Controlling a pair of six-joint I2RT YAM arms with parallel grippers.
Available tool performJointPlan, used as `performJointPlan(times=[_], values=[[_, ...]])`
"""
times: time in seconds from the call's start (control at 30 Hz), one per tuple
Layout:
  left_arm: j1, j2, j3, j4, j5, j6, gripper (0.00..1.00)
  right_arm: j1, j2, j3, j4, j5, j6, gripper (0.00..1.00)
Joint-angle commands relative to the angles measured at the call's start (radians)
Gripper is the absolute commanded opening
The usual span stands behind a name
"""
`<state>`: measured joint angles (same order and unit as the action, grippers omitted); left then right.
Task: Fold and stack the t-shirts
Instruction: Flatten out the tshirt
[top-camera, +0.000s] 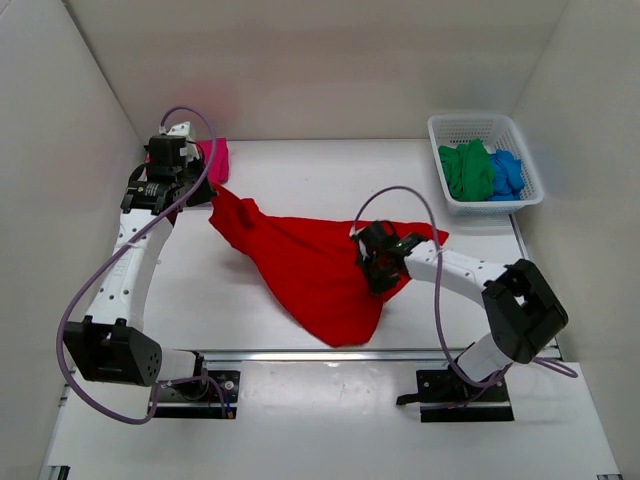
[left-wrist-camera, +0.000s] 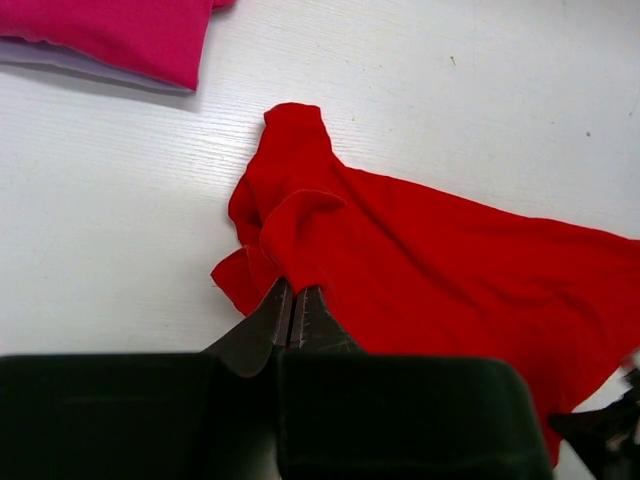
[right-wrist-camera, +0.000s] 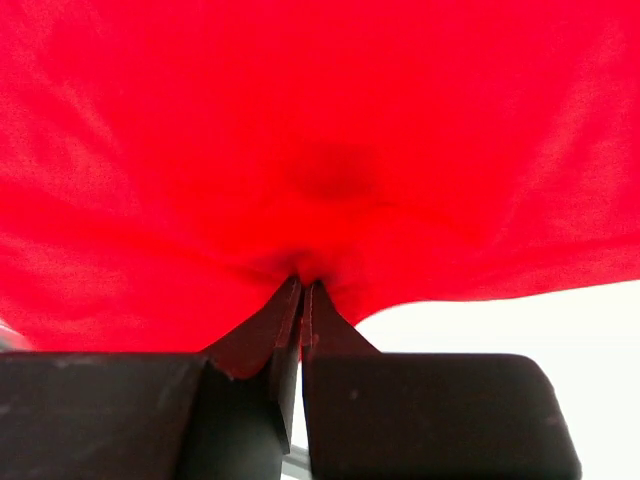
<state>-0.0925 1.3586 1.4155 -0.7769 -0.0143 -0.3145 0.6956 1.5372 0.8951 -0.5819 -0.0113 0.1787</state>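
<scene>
A bright red t-shirt (top-camera: 310, 265) is stretched across the middle of the table between both arms. My left gripper (top-camera: 212, 190) is shut on its far left end, which bunches at the jaws in the left wrist view (left-wrist-camera: 295, 288). My right gripper (top-camera: 378, 265) is shut on the red cloth near its right side; the cloth (right-wrist-camera: 320, 150) fills the right wrist view. A folded magenta-pink t-shirt (top-camera: 216, 160) lies at the back left, also in the left wrist view (left-wrist-camera: 120, 35). A green t-shirt (top-camera: 468, 170) and a blue t-shirt (top-camera: 506, 172) lie in the basket.
A white mesh basket (top-camera: 470, 125) stands at the back right, near the right wall. White walls close the table on the left, back and right. A metal rail (top-camera: 330, 354) runs along the near edge by the arm bases.
</scene>
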Motion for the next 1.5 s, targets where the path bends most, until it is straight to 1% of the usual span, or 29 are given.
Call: performJointPlan(times=[0.0,0.1,0.23,0.33,0.43,0.5,0.53,0.6,0.63,0.7,0.73,0.77,0.83,0.9,0.97,1.0,1.1,1.2,1.23,1.27,1.33,1.37,1.4,1.43,1.47], values=[[0.010,-0.030,0.005,0.033,0.008,0.006,0.00,-0.137,-0.063,0.123,0.007,-0.089,-0.070,0.00],[0.010,-0.029,0.002,0.039,0.013,0.008,0.00,-0.220,-0.031,0.203,-0.007,-0.192,-0.116,0.00],[0.011,-0.038,0.002,0.030,0.010,0.009,0.00,-0.257,0.006,0.293,-0.033,-0.184,-0.153,0.00],[0.011,-0.039,0.011,0.016,0.004,0.021,0.00,-0.275,-0.014,0.318,-0.047,-0.209,-0.163,0.00],[0.022,-0.042,0.029,0.005,-0.003,0.029,0.00,-0.266,-0.086,0.295,-0.053,-0.245,-0.168,0.00],[0.028,-0.052,0.034,0.008,-0.019,0.028,0.00,-0.266,-0.181,0.253,-0.041,-0.266,-0.170,0.00],[0.036,-0.059,0.042,0.008,-0.026,0.026,0.00,-0.283,-0.205,0.252,-0.039,-0.289,-0.173,0.00],[0.049,-0.067,0.068,0.010,-0.033,0.026,0.00,-0.320,-0.306,0.231,-0.027,-0.312,-0.165,0.00],[0.048,-0.065,0.077,-0.001,-0.035,0.020,0.00,-0.330,-0.325,0.228,-0.035,-0.328,-0.166,0.00],[0.050,-0.056,0.144,-0.021,-0.039,0.023,0.00,-0.381,-0.385,0.251,-0.056,-0.375,-0.168,0.00],[0.047,-0.043,0.181,-0.036,-0.041,0.026,0.00,-0.390,-0.400,0.261,-0.076,-0.398,-0.170,0.00],[0.046,-0.042,0.195,-0.044,-0.044,0.026,0.00,-0.421,-0.408,0.284,-0.082,-0.444,-0.203,0.00],[0.048,-0.032,0.236,-0.056,-0.041,0.026,0.00,-0.468,-0.411,0.321,-0.113,-0.505,-0.209,0.00],[0.046,-0.036,0.243,-0.058,-0.047,0.029,0.00,-0.507,-0.376,0.349,-0.156,-0.556,-0.225,0.01],[0.043,-0.029,0.229,-0.048,-0.041,0.017,0.00,-0.499,-0.329,0.344,-0.164,-0.520,-0.245,0.00],[0.040,-0.027,0.209,-0.035,-0.049,0.018,0.00,-0.486,-0.292,0.332,-0.150,-0.500,-0.249,0.00],[0.030,-0.027,0.166,-0.012,-0.039,0.011,0.00,-0.504,-0.180,0.312,-0.087,-0.490,-0.263,0.00],[0.034,-0.018,0.125,0.022,-0.046,0.003,0.00,-0.504,-0.030,0.352,-0.050,-0.422,-0.275,0.00],[0.031,-0.012,0.111,0.031,-0.044,0.005,0.00,-0.498,0.028,0.379,-0.039,-0.364,-0.266,0.00],[0.033,-0.004,0.106,0.037,-0.047,-0.001,0.00,-0.498,0.058,0.399,-0.038,-0.331,-0.263,0.05],[0.027,0.005,0.093,0.041,-0.041,0.003,0.00,-0.505,0.132,0.447,-0.012,-0.222,-0.252,0.27],[0.028,0.010,0.091,0.041,-0.033,0.005,0.00,-0.498,0.147,0.459,-0.018,-0.202,-0.255,0.34],[0.028,0.017,0.088,0.047,-0.033,0.006,0.00,-0.490,0.149,0.462,-0.032,-0.152,-0.266,0.46],[0.027,0.016,0.085,0.041,-0.029,0.012,0.00,-0.472,0.137,0.475,-0.048,-0.103,-0.275,0.54],[0.027,0.026,0.086,0.042,-0.030,0.011,0.00,-0.443,0.117,0.464,-0.061,-0.058,-0.280,0.57]])
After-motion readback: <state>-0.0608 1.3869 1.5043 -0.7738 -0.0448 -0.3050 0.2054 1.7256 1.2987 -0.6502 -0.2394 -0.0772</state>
